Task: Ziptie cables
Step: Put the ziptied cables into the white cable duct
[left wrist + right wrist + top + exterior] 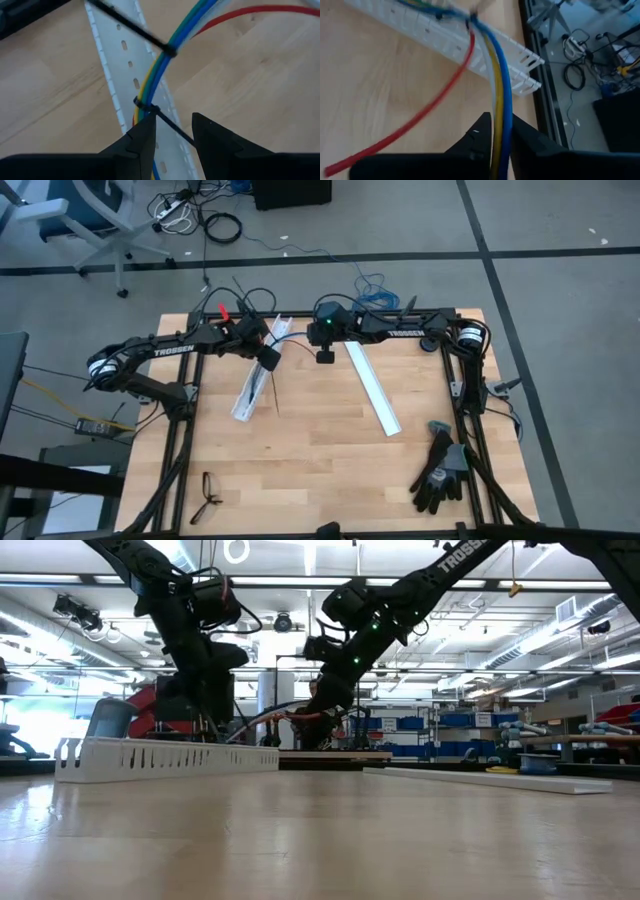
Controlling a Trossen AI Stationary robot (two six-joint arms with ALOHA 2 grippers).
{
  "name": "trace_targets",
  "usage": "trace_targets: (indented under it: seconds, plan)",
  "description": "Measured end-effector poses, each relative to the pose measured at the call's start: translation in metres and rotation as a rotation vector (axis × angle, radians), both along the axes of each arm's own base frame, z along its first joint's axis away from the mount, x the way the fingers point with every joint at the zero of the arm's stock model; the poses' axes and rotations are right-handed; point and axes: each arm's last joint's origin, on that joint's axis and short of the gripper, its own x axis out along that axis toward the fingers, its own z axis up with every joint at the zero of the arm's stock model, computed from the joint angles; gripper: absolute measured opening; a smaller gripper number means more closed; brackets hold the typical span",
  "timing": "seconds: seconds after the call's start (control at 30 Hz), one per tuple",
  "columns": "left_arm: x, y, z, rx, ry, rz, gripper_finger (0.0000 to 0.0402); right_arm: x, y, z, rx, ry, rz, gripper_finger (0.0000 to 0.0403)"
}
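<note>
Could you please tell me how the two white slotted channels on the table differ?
The left channel lies under the left gripper, with the cables crossing above it; the right channel lies bare, away from both grippers. The left slants one way, the right the opposite. Both are long, white and rest on the table.

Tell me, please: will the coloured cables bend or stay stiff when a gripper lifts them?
The cables probably flop: they curve freely between the grippers, and the red one sags away alone. The zip ties likely keep the rest moving together.

left arm reaching inward across table's far side | left gripper (172,137) fingers parted | right arm mirrored | right gripper (501,137) fingers nearly together
</note>
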Motion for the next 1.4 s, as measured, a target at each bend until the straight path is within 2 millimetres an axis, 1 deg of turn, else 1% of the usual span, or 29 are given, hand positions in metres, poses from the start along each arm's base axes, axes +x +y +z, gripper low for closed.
trace_targets:
  seconds: [0.23, 0.43, 0.57, 0.67, 0.83, 0.97, 1.07, 1.13, 1.2, 1.3, 1.33, 1.4]
  plan:
    - [0.002, 0.003, -0.001, 0.045, 0.005, 0.040, 0.0135, 0.003, 0.001, 0.004, -0.018, -0.048, 0.005, 0.0092]
    - [0.010, 0.009, -0.024, -0.004, 0.072, 0.081, 0.0135, 0.003, 0.001, 0.004, -0.017, -0.047, 0.004, 0.0121]
    - [0.015, 0.012, -0.041, -0.026, 0.129, 0.085, 0.0135, 0.003, 0.001, 0.004, 0.006, -0.057, -0.014, 0.0129]
    - [0.018, 0.014, -0.049, -0.021, 0.155, 0.096, 0.0135, 0.003, 0.001, 0.003, 0.025, -0.060, -0.028, 0.0130]
    - [0.021, 0.015, -0.056, -0.052, 0.164, 0.081, 0.0135, 0.002, 0.001, 0.001, 0.042, -0.044, -0.038, 0.0129]
    - [0.023, 0.009, -0.057, -0.047, 0.190, 0.018, 0.0135, 0.000, 0.001, 0.000, 0.039, -0.026, -0.077, 0.0130]
    - [0.025, 0.001, -0.058, -0.060, 0.227, -0.066, 0.0135, -0.004, 0.003, -0.005, 0.112, 0.022, -0.103, 0.0129]
    - [0.026, -0.005, -0.059, -0.068, 0.249, -0.114, 0.0135, -0.008, 0.006, -0.009, 0.208, 0.064, -0.095, 0.0128]
    - [0.027, -0.010, -0.059, -0.073, 0.264, -0.144, 0.0135, -0.010, 0.011, -0.013, 0.347, 0.081, -0.047, 0.0128]
    - [0.028, -0.014, -0.060, -0.075, 0.268, -0.164, 0.0135, -0.008, 0.022, -0.012, 0.563, 0.051, 0.071, 0.0127]
    - [0.029, -0.016, -0.060, -0.076, 0.268, -0.171, 0.0135, -0.006, 0.027, -0.012, 0.599, 0.044, 0.089, 0.0125]
    - [0.030, -0.019, -0.060, -0.074, 0.266, -0.183, 0.0134, -0.002, 0.039, -0.012, 0.603, 0.050, 0.107, 0.0121]
